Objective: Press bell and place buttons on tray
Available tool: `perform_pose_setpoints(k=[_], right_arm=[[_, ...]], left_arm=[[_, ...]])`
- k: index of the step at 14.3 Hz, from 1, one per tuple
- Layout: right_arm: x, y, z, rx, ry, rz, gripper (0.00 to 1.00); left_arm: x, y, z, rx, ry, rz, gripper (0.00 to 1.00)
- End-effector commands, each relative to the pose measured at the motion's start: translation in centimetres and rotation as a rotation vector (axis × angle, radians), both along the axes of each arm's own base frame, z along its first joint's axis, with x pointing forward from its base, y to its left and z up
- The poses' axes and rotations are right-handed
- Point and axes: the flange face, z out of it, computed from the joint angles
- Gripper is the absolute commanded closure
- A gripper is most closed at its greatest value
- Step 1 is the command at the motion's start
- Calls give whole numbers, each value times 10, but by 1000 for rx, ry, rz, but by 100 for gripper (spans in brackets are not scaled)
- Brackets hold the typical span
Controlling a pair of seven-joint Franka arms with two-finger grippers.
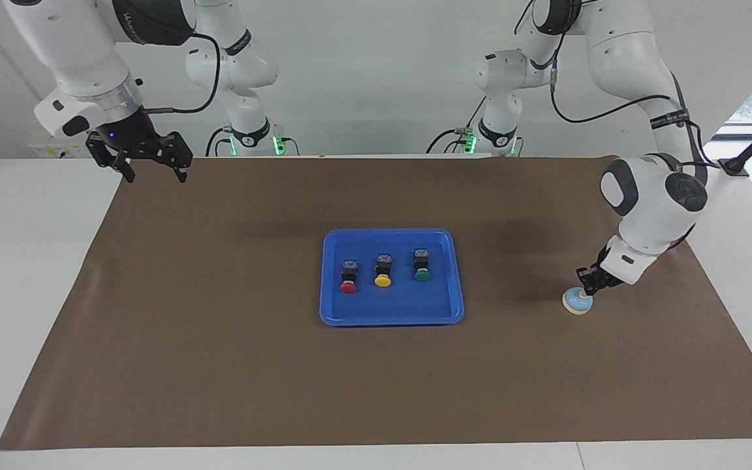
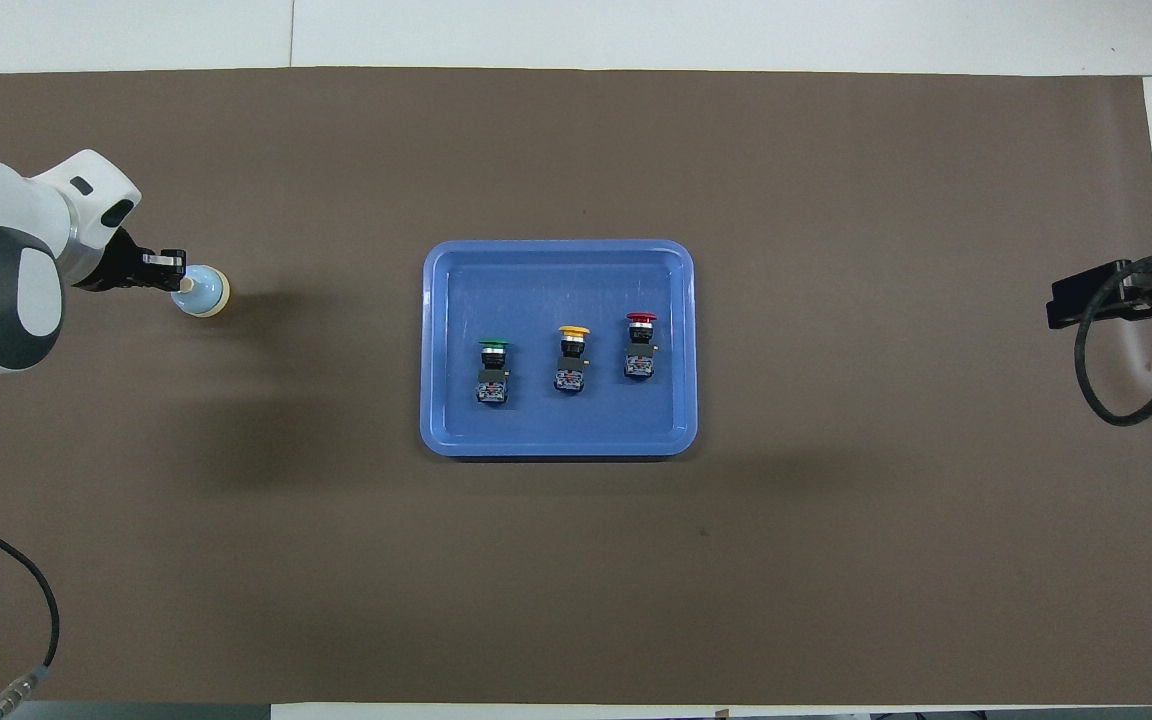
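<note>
You see the left gripper (image 1: 586, 288), fingers closed, apparently touching the bell (image 1: 576, 303); the right gripper (image 1: 152, 168) waits spread wide.

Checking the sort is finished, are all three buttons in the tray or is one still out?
All in: the red button, yellow button and green button stand in a row inside the blue tray.

The left pincer (image 2: 174, 268), fingertips together, sat on the bell's (image 2: 204, 292) top. The red (image 2: 640, 345), yellow (image 2: 572, 356) and green (image 2: 493, 371) buttons lay in a row in the blue tray (image 2: 556, 268).
</note>
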Motion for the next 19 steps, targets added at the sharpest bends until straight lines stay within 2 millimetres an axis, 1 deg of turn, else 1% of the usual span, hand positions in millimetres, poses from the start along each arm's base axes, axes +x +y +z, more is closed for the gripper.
perform_pose_setpoints(k=[1, 2, 4, 5, 6, 7, 8, 10, 11, 12, 13, 15, 16, 17, 19], right_arm=[[-4, -2, 0, -10, -5, 21, 0], [-4, -3, 0, -8, -5, 18, 0], [-4, -2, 0, -8, -3, 20, 0], [-4, -2, 0, -8, -3, 20, 0], [-5, -2, 1, -8, -5, 20, 0], [-5, -2, 1, -8, -5, 22, 0], [-5, -2, 1, -8, -5, 22, 0], [-5, -2, 1, -8, -5, 22, 0], [-5, -3, 1, -8, -5, 19, 0], [-5, -5, 1, -8, -5, 16, 0], [-5, -6, 1, -8, -5, 14, 0], [-5, -5, 1, -8, -5, 16, 0], [-5, -5, 1, -8, -5, 16, 0], [-5, -5, 1, -8, -5, 16, 0], [-5, -5, 1, -8, -5, 16, 0]], left_arm=[[-1, 2, -29, 7, -37, -10, 100], [-2, 2, -33, 7, -46, -10, 100], [-1, 3, -30, 7, -40, -10, 100], [-1, 4, -26, 7, -22, -10, 100], [5, 5, -12, 16, -5, -16, 100], [10, 8, 3, 29, 0, -25, 100], [16, 10, 24, 33, -7, -26, 100], [18, 16, 75, 37, -10, -17, 100], [13, 16, 101, 39, -3, -16, 100], [4, 15, 125, 40, 0, -14, 100], [-5, 14, 150, 42, -12, -13, 89], [-29, 11, 195, 48, -26, -13, 18], [-44, 9, 222, 50, -36, -13, 0], [-59, 7, 240, 52, -24, -14, 0], [-81, 6, 260, 45, 11, -4, 0]])
